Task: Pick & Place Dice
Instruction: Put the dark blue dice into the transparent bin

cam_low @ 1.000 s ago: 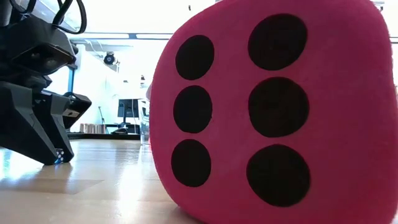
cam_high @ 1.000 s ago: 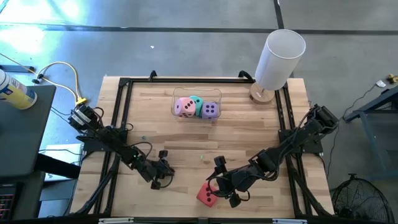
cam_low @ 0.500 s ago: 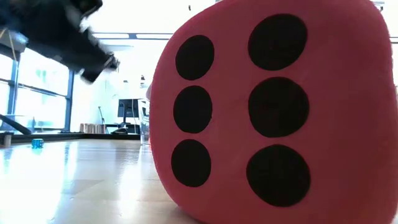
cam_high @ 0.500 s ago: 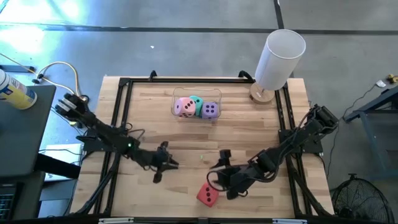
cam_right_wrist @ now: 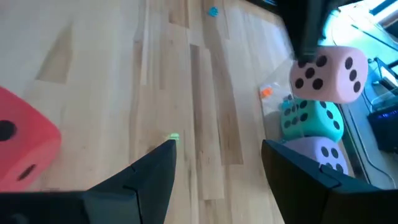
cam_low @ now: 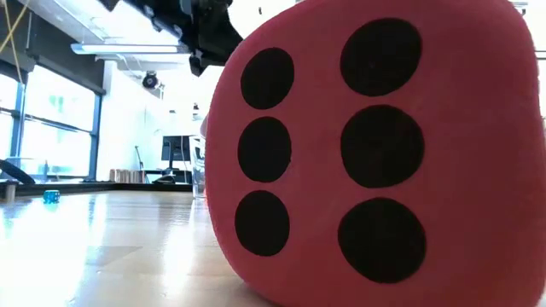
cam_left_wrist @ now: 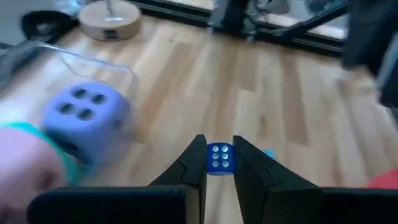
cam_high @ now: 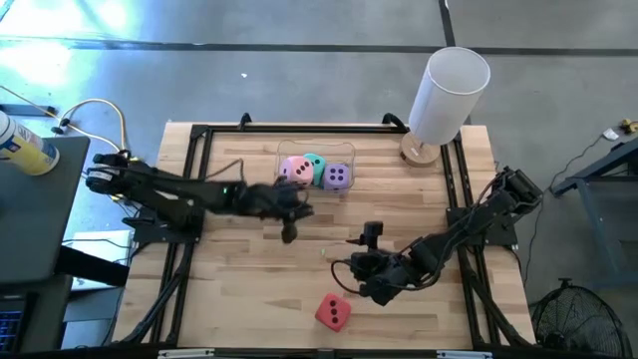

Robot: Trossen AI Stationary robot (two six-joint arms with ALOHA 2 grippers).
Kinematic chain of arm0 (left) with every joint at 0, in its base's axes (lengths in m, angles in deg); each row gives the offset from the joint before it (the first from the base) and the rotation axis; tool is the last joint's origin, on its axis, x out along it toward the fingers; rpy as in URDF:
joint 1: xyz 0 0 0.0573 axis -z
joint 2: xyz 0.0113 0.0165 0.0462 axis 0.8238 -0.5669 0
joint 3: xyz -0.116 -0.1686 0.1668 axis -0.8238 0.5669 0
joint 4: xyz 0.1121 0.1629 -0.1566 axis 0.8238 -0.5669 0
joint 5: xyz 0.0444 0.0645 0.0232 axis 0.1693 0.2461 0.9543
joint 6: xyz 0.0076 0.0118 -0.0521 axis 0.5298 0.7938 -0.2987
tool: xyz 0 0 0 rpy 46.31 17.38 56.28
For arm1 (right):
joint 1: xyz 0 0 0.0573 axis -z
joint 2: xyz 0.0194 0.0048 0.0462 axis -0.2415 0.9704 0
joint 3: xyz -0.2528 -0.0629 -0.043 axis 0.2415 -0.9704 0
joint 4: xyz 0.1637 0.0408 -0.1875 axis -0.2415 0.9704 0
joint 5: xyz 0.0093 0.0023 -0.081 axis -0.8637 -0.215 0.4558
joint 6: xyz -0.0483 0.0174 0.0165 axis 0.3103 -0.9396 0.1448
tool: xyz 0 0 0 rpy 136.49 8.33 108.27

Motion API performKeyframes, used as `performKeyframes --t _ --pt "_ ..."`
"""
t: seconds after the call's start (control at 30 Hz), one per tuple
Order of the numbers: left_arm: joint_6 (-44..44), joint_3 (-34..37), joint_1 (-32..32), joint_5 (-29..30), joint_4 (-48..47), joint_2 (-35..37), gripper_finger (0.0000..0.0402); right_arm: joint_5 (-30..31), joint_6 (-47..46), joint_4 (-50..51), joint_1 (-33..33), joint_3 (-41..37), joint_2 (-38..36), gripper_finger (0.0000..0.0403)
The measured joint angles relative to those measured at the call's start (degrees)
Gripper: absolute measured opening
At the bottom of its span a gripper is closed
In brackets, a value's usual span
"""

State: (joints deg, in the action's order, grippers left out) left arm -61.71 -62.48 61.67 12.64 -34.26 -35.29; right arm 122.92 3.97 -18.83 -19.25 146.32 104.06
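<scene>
Low view: red die (cam_low: 375, 153) fills near edge of table (cam_high: 239, 299), untouched, six pips facing camera. Looks soft, light, squashy; best pinched across flat opposite faces. Mid-table, right gripper (cam_high: 371, 239) half spread, holding nothing. Left gripper (cam_left_wrist: 219, 163) nipped narrow on tiny blue die (cam_left_wrist: 219, 158), near clear tray (cam_high: 282, 150). Farther back, pink die (cam_high: 293, 171), teal die (cam_high: 314, 164), purple die (cam_high: 336, 177) inside tray.

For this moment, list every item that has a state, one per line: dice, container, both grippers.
left gripper: shut on small blue die, near the clear container
right gripper: open, empty, above the table
red die: loose on the table
pink die, teal die, purple die: in the clear container
</scene>
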Motion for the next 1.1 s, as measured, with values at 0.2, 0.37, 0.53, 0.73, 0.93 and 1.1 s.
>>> performKeyframes --t 0.2,0.37,0.53,0.73,0.93,1.1 --pt "1.88 -10.56 -9.92 -5.48 -11.39 -5.53 0.0043 -0.63 -1.25 0.09 1.07 0.00 -0.04 0.0228" --pt "6.17 -19.45 -13.05 -6.77 -17.36 -12.50 0.0043 -0.76 -2.18 0.39 0.90 0.01 -0.04 0.0228" --pt "8.88 -26.83 -14.96 -5.81 -25.62 -18.39 0.0043 -0.72 -2.67 1.21 0.61 0.00 -0.04 0.0228" --pt "9.38 -28.03 -17.73 -4.60 -25.38 -21.58 0.0043 -0.72 -2.98 1.85 0.61 0.00 -0.04 0.0228" --pt "9.36 -28.01 -20.88 -2.57 -25.23 -22.80 0.0113 -0.82 -3.13 2.14 0.59 0.00 -0.04 0.0228" --pt "9.33 -27.90 -21.13 -2.61 -25.39 -23.16 0.0139 -0.83 -3.11 2.18 0.59 0.00 -0.04 0.0228"
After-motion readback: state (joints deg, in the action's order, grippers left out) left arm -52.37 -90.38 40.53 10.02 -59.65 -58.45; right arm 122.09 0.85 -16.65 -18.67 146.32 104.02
